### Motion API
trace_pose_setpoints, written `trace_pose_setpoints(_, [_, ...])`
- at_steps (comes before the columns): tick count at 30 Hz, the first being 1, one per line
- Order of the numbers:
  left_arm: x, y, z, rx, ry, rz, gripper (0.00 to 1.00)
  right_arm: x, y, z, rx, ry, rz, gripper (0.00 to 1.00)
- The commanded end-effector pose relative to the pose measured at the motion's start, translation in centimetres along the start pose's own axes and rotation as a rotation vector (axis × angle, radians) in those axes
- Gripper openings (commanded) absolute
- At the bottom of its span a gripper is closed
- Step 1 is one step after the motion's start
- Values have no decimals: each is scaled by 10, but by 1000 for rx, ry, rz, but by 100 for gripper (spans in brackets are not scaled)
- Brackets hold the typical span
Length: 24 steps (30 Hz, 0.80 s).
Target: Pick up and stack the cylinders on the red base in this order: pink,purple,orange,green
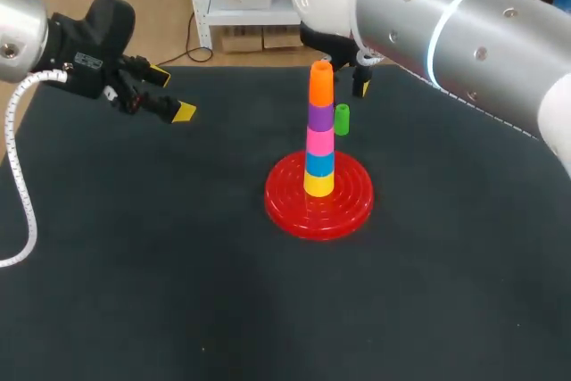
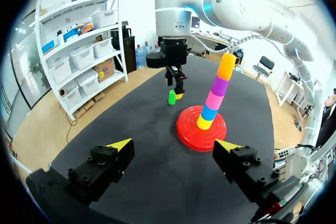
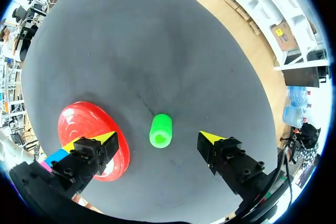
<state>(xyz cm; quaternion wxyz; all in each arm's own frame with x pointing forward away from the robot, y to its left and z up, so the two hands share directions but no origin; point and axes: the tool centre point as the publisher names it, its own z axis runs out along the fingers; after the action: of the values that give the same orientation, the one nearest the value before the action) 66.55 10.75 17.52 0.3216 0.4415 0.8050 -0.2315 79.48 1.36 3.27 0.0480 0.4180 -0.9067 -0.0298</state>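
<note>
Black table [image 1: 134, 265] carrying everything. Right arm [image 1: 464, 33] coming in from right, reaching over far side behind stack. Left arm [image 1: 36, 42] hanging over far-left corner. Red base [image 1: 285, 207] sitting mid-table, bearing upright stack: yellow cylinder [image 1: 318, 183] lowest, then blue cylinder [image 1: 319, 163], pink cylinder [image 1: 319, 141], purple cylinder [image 1: 320, 117], orange cylinder [image 1: 321, 85] topping. Left gripper [image 2: 174, 145] hovering well apart from base, fingers standing wide, holding nothing. Right gripper [image 3: 157, 139] hovering over green cylinder [image 3: 160, 130], fingers spread to either side, seemingly not touching it. Green cylinder standing upright on table just beside base, unstacked.

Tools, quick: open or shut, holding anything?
Left tool: open, empty.
Right tool: open, empty; green cylinder ahead, untouched.
</note>
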Motion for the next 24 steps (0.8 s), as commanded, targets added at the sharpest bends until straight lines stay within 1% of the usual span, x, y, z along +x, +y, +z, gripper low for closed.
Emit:
trace_pose_setpoints(1, [1,1,0,1,-3,1,100,-12,-7,2,-14,100,-3,100])
trace_pose_setpoints(10, [1,1,0,1,-3,1,100,-14,-10,7,-10,93,7,100])
trace_pose_setpoints(16, [1,1,0,1,-3,1,100,-17,-11,9,-7,90,10,92])
trace_pose_setpoints(19, [1,1,0,1,-3,1,100,-18,-12,8,-7,88,11,84])
trace_pose_setpoints(22, [1,1,0,1,-3,1,100,-18,-12,8,-2,92,12,79])
trace_pose_setpoints(24, [1,1,0,1,-3,1,100,-19,-14,9,-4,91,16,77])
